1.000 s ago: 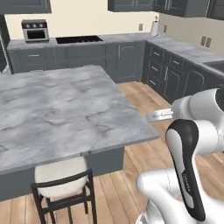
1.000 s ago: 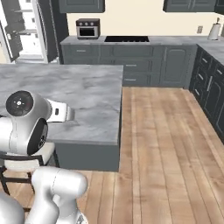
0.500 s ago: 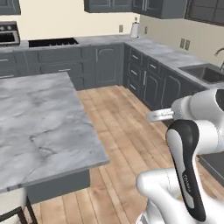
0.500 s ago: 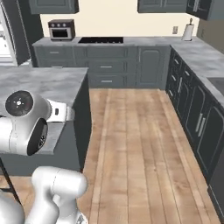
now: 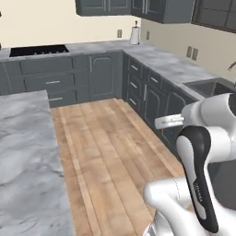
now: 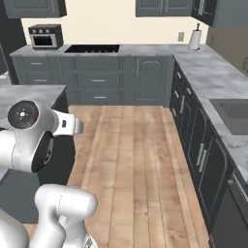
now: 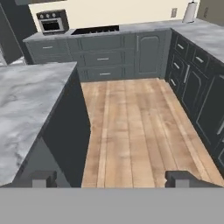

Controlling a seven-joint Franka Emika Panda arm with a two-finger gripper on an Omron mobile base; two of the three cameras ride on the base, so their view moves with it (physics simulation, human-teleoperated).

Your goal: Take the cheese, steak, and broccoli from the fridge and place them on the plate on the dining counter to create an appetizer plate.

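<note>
Fingers [image 7: 111, 178] spread wide and empty, pointing over wood floor [image 7: 131, 127] between dining counter [image 7: 26, 100] at one side and dark wall cabinets [image 7: 192, 92] at the other. No cheese, steak, broccoli or plate in sight, only the fridge's edge at the far left, so nothing fetched yet, judging by this. Risks from here: clipping the dining counter corner while driving, swinging the folded arm into cabinet fronts, or mistaking the small countertop oven [image 7: 52, 22] for the fridge

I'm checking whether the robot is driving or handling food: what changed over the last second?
The base turned right: the dining counter slid leftward in both base views, and the stool left the picture. The wall counter's sink came into sight. Nothing was grasped or released; the tool stayed open and empty.
</note>
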